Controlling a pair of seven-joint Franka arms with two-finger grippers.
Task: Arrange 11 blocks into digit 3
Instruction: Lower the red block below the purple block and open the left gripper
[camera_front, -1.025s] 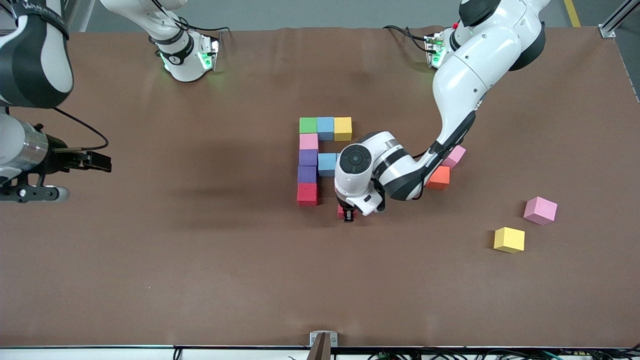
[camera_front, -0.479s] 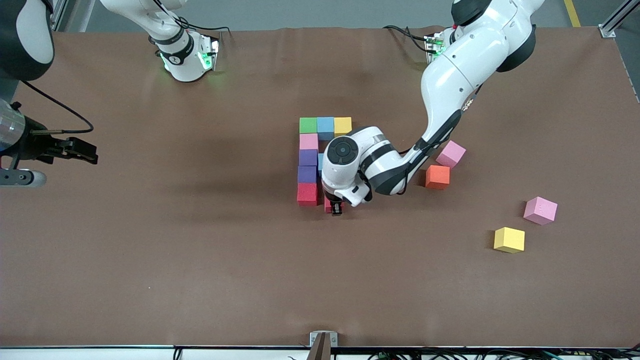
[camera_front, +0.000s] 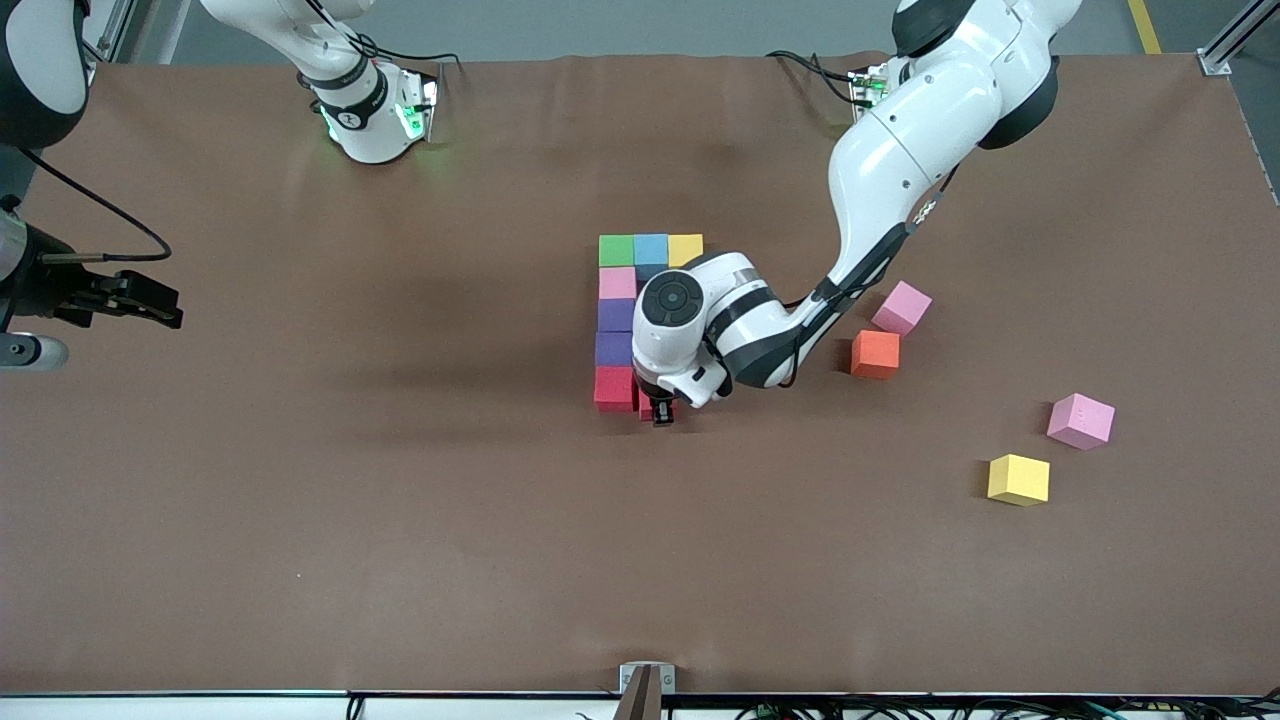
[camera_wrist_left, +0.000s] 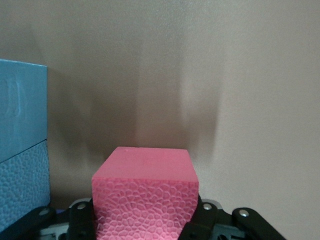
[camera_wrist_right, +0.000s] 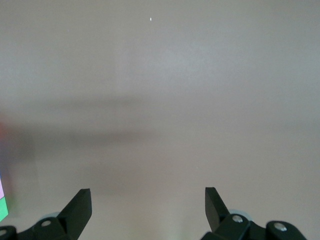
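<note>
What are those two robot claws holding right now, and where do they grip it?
The left gripper holds a small red foam cube, clamped by two opposite side faces. The right gripper, at the table's edge, is open and holds nothing.

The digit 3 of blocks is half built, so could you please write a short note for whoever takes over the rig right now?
Left tool: shut on a red block, low beside the red corner block of the figure.
Right tool: open, empty, waiting at the right arm's end of the table.
Done: top bar of green, blue and yellow; column of pink, two purple and red. The middle bar is hidden by the arm.
Left: release the red block against the corner and finish the bars. A loose yellow block and two pink ones lie toward the left arm's end, with an orange block.
</note>
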